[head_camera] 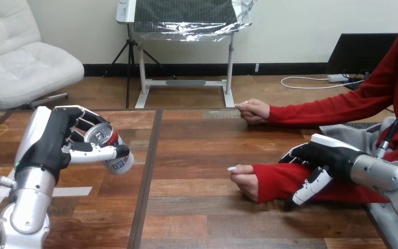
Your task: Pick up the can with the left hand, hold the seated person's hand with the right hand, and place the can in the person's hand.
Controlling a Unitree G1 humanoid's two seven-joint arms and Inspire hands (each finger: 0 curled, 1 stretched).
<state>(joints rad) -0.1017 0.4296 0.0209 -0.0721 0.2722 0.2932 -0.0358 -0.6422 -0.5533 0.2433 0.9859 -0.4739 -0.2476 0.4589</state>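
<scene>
1. The can lies tilted in the left hand, fingers and thumb wrapped round it, over the wooden table's left side.
2. The right hand curls round the person's red-sleeved forearm.
3. A white tape strip lies below the can.

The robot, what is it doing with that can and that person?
The left robot hand has its fingers and thumb curled round a can and holds it up at the left side of the table. The right robot hand lies on the person's red sleeve, just behind the person's nearer hand, which rests closed on the table. Whether it grips the arm is not clear. The can is well apart from the person, not yet handed over.
</scene>
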